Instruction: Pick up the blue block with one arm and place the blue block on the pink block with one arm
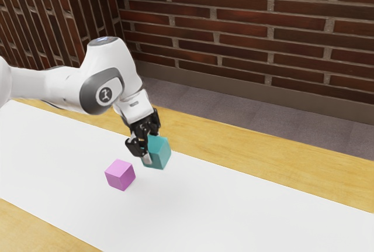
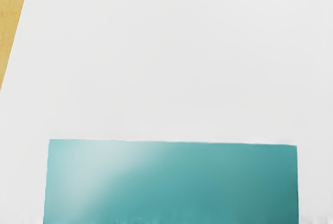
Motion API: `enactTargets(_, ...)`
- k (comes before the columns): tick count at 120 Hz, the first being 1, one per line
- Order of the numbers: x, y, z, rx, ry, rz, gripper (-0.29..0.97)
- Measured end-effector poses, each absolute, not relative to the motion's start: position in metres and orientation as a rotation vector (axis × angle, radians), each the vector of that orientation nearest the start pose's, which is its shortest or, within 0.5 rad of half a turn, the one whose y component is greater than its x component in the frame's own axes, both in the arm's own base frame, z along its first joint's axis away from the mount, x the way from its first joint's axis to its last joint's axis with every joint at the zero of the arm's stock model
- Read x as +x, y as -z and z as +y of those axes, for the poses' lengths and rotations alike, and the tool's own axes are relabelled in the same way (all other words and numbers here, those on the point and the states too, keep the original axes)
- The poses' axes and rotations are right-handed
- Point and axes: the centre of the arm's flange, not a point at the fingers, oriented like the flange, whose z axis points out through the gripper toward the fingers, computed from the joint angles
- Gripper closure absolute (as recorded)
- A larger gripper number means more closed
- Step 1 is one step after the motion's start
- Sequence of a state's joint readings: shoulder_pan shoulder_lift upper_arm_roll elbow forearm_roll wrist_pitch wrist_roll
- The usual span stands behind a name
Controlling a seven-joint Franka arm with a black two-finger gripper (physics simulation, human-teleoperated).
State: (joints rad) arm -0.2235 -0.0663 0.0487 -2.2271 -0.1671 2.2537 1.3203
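While the white Franka arm (image 1: 64,85) reaches in from the exterior view's left, its black gripper (image 1: 145,150) clamps the blue block (image 1: 160,150) between its fingers (image 1: 134,145), which stand about one block-width apart against opposite faces. The block, teal in this light, hangs tilted and clear of the white tabletop (image 1: 263,205), with a faint shadow on the surface beneath it. The pink block (image 1: 120,174) sits on the tabletop just beside and below the held block, toward the exterior view's left, the two cubes apart and not touching. A wooden border (image 1: 280,158) frames the white surface, and a red brick wall (image 1: 245,24) rises behind a strip of grey floor (image 1: 263,117). From the wrist camera, the blue block (image 2: 171,182) sits directly under the hand as a broad teal face, with the white tabletop (image 2: 166,52) beyond it and a sliver of the wooden border (image 2: 10,21) at one corner.
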Motion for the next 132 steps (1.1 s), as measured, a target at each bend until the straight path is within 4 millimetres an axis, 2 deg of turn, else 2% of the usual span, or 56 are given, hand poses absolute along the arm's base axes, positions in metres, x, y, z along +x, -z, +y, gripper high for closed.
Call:
enactTargets(22, 0.510, -0.415, -0.045, -2.493, 0.127, 2.031, 0.32)
enactTargets(33, 0.509, -0.410, -0.018, -2.518, 0.083, 2.018, 0.31)
enactTargets(54, 0.506, -0.399, 0.011, -2.517, 0.005, 2.063, 0.31)
enactTargets(83, 0.516, -0.383, 0.023, -2.429, -0.080, 2.184, 0.31)
enactTargets(117, 0.523, -0.372, 0.033, -2.348, -0.100, 2.298, 0.31)
enactTargets(132, 0.525, -0.369, 0.045, -2.339, -0.096, 2.316, 0.31)
